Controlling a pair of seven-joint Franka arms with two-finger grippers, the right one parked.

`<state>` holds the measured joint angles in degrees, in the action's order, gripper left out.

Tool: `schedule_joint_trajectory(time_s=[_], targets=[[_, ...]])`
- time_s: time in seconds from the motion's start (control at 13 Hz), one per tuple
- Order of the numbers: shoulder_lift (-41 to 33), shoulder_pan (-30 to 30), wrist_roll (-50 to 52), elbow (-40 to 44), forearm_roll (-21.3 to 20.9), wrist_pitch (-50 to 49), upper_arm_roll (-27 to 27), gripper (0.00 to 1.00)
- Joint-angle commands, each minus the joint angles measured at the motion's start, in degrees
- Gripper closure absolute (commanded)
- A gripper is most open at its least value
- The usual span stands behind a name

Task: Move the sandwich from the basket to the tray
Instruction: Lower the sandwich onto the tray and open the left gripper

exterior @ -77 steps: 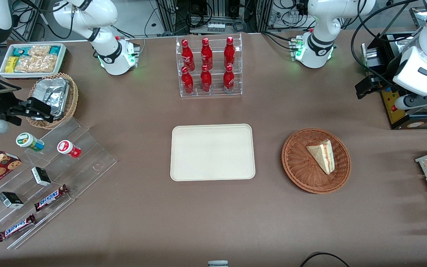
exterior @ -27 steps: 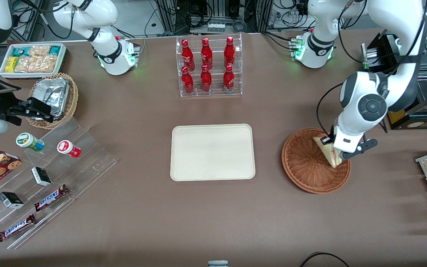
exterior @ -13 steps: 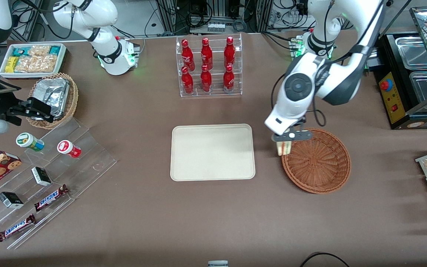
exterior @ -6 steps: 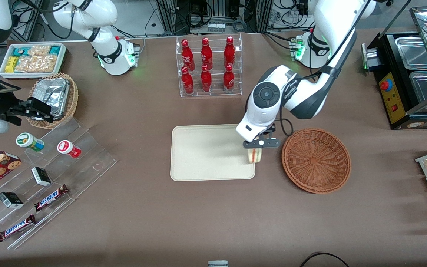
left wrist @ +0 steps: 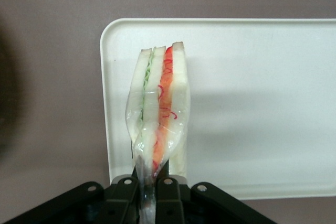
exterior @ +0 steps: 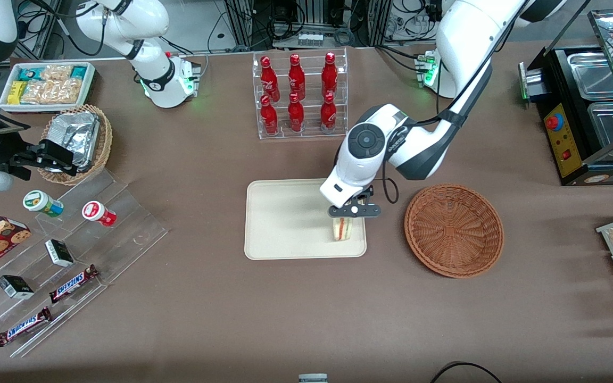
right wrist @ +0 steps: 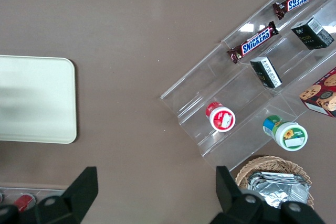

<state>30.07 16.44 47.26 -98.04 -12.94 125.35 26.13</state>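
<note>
The sandwich [exterior: 342, 229] [left wrist: 160, 114], a plastic-wrapped wedge of pale bread with a red and green filling, hangs point-up from my left gripper [exterior: 353, 211] [left wrist: 150, 184], which is shut on its wrapped tip. It is over the corner of the cream tray [exterior: 285, 218] [left wrist: 252, 103] that lies nearest the basket and the front camera. Whether its lower edge touches the tray I cannot tell. The reddish-brown wicker basket [exterior: 454, 230] sits beside the tray, toward the working arm's end, with nothing in it.
A clear rack of red bottles [exterior: 299, 96] stands farther from the front camera than the tray. Toward the parked arm's end lie a tan basket of foil packets [exterior: 79, 141], a clear stepped stand with snacks [exterior: 67, 260] and a white bin [exterior: 46, 85]. Metal trays [exterior: 599, 80] stand at the working arm's end.
My gripper has carried the sandwich out of the basket, across the gap and over the tray's corner, and now holds it lower. The basket is left empty.
</note>
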Motion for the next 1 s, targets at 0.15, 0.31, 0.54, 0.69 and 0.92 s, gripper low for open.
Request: schedule_joint_trajectory(time_s=[0.15, 0.31, 0.54, 0.69, 0.92], targets=[[6.7, 0.7, 10.2, 5.2, -12.1, -0.2, 3.5, 1.0], [6.8, 0.7, 10.5, 5.2, -12.6, -0.2, 3.6, 1.0], [7.8, 0.7, 11.9, 5.2, -14.7, -0.2, 3.7, 1.0], [9.3, 0.7, 12.3, 5.2, -15.4, 0.7, 4.9, 1.0], [10.4, 0.8, 13.6, 5.2, -15.9, 2.8, 5.3, 1.0]])
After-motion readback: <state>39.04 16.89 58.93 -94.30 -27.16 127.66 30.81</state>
